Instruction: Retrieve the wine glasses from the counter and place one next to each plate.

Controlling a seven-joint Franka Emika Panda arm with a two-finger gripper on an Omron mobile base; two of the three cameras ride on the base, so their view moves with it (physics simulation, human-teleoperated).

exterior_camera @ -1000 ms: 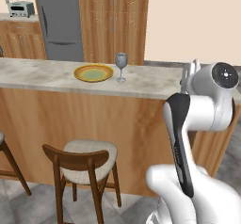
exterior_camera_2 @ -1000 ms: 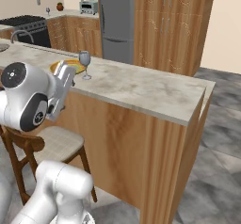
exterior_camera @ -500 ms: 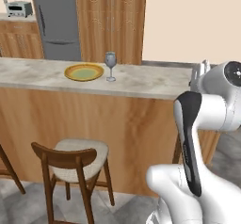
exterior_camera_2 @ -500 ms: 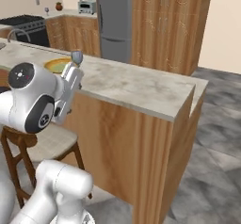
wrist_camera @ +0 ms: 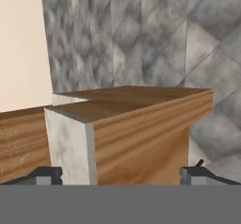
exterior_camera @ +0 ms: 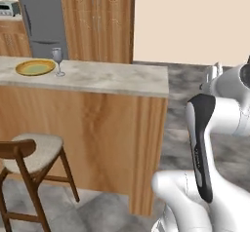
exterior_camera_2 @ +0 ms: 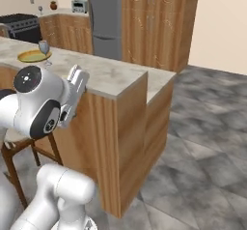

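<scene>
No writing I can read anywhere. My gripper (wrist_camera: 120, 173) is wide open, empty, facing the bar (exterior_camera: 117, 77) end; stool (exterior_camera: 27, 153) cut off; glass (exterior_camera: 58, 60) beside yellow plate (exterior_camera: 35, 67).

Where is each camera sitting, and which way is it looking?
Left base view: behind the arm's left, facing the bar top, yellow plate, wine glass; white arm at lower right.
Right base view: behind its right, same bar, plate and glass; arm at lower left.
Hand view: on the hand, facing the bar's end; open claw tips at bottom.
</scene>
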